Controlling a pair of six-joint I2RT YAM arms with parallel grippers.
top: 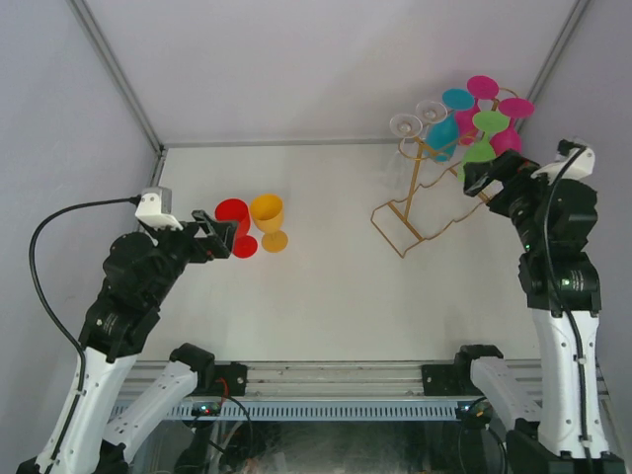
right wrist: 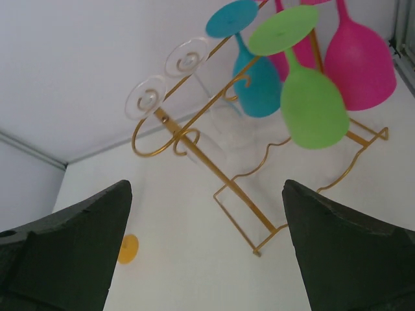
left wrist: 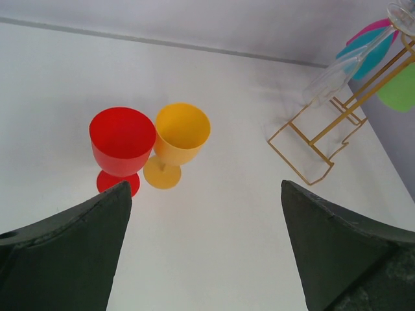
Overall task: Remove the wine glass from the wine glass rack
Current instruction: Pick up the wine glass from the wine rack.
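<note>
White table [top: 326,296], left hand [left wrist: 204,194] spread wide and empty near upright red glass [left wrist: 122,142] and yellow glass [left wrist: 181,133], gold wine glass rack [left wrist: 362,100] back right, green wine glass [right wrist: 311,107] hung inverted on it, right hand [right wrist: 206,194] spread, empty, near it

We log rack [right wrist: 227,184] as thin gold wire, metal, glossy, clear glasses [right wrist: 187,58] see-through, shiny, red glass [left wrist: 122,139], yellow glass [left wrist: 181,133], green glass [right wrist: 314,107] opaque, plastic-looking, smooth, satin, table [left wrist: 214,259] white, matt, smooth, left fingers [left wrist: 71,259] dark, matt, faintly grainy.
</note>
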